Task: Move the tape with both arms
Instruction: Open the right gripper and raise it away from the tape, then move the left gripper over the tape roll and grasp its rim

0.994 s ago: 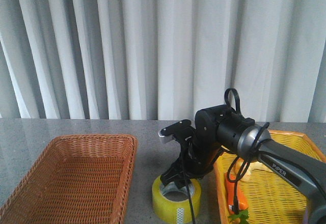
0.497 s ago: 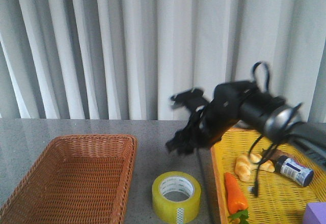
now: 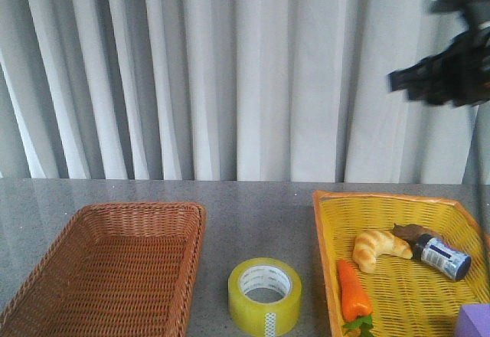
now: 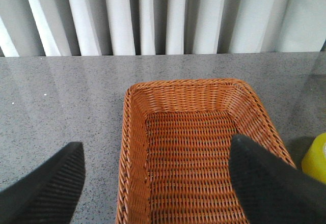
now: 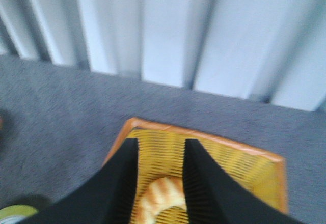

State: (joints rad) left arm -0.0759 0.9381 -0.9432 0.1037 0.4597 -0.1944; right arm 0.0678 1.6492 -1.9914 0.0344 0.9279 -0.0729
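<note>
The tape point(image 3: 265, 296) lies flat on the grey table point(image 3: 253, 214) at the bottom centre of the front view, core hole up, free of both grippers. It sits between the brown basket point(image 3: 107, 268) at lower left and the yellow tray point(image 3: 398, 276) at lower right, apart from each. A sliver of the roll also shows at the right edge of the left wrist view point(image 4: 316, 158).

The right gripper point(image 3: 440, 73) hangs blurred in the upper right of the front view, high above the tray. In the right wrist view its 2 fingers point(image 5: 119, 183) stand a narrow gap apart with nothing between them, jaws closing.

The left gripper point(image 4: 158, 183) has its 2 fingers point(image 4: 48, 188) spread wide at the bottom corners of its view, holding nothing, short of the basket.

In the tray lie a croissant point(image 3: 377, 247), a carrot point(image 3: 352, 289), a small bottle point(image 3: 442, 256) and a purple block point(image 3: 476, 323) at the corner.
</note>
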